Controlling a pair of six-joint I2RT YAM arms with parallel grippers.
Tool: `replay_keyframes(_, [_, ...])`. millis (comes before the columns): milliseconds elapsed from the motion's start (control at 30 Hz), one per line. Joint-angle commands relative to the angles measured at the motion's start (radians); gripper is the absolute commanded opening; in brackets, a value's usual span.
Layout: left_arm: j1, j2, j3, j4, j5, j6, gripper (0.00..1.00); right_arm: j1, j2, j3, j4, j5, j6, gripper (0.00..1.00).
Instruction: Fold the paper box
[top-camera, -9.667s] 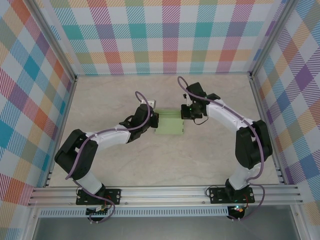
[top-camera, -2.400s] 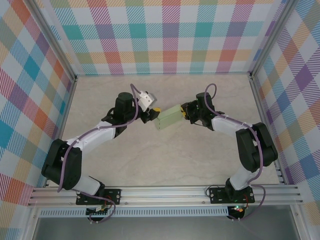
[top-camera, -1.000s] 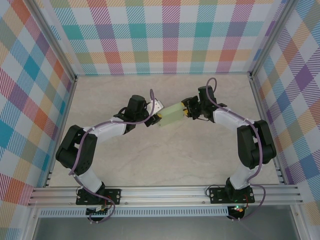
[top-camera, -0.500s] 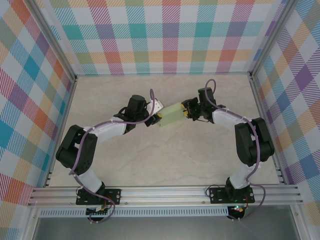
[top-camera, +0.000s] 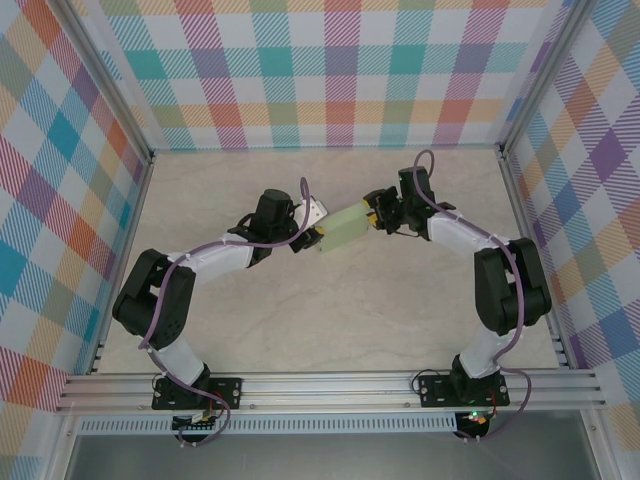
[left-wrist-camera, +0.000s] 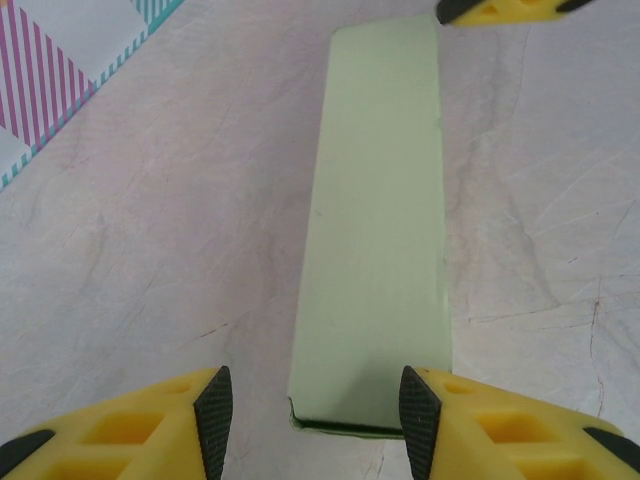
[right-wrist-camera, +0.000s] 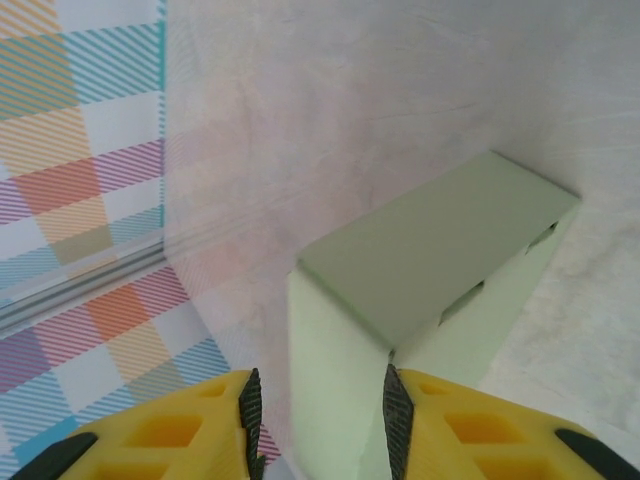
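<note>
Top external view, looking down at the paper box (top-camera: 340, 228), folded shut, slantwise over the middle of the table (top-camera: 330, 320) between both arms. Left tool (top-camera: 311, 238) spread wider than the box's left end, not pinching. Right tool (top-camera: 375, 215) straddling the right end, can't tell if actually squeezing. Crowded by a tool at either end; plaid walls (top-camera: 340, 70) well back, aluminium rail (top-camera: 330, 388) by the bases.

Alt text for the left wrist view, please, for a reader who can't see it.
A pale green folded paper box lies on the marbled beige table, stretching away from the camera, its near end between the open yellow, black-padded fingers of the left gripper. One yellow fingertip of the right gripper shows at its far end.
</note>
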Motion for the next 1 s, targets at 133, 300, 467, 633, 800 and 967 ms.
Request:
replay_keyframes(133, [-0.005, 0.051, -0.006, -0.141, -0.015, 0.031, 0.5, -0.009, 0.084, -0.078, 0.059, 0.009, 0.035, 0.38])
replay_keyframes(300, [-0.005, 0.059, 0.008, -0.156, -0.009, 0.032, 0.5, -0.011, 0.092, -0.149, 0.079, 0.0, 0.007, 0.38])
replay_keyframes(467, [-0.006, 0.064, 0.022, -0.168, 0.003, 0.031, 0.51, -0.026, 0.04, -0.053, -0.064, -0.022, -0.088, 0.5])
replay_keyframes(633, [-0.007, 0.067, 0.031, -0.172, 0.001, 0.034, 0.51, -0.027, 0.004, 0.121, -0.273, -0.022, -0.219, 0.57])
replay_keyframes(800, [-0.008, 0.067, 0.027, -0.16, -0.001, 0.026, 0.51, -0.025, 0.015, 0.223, -0.374, -0.016, -0.335, 0.6])
replay_keyframes(967, [-0.006, 0.011, 0.036, -0.14, 0.002, -0.044, 0.55, -0.02, 0.06, 0.369, -0.621, 0.086, -0.501, 0.62])
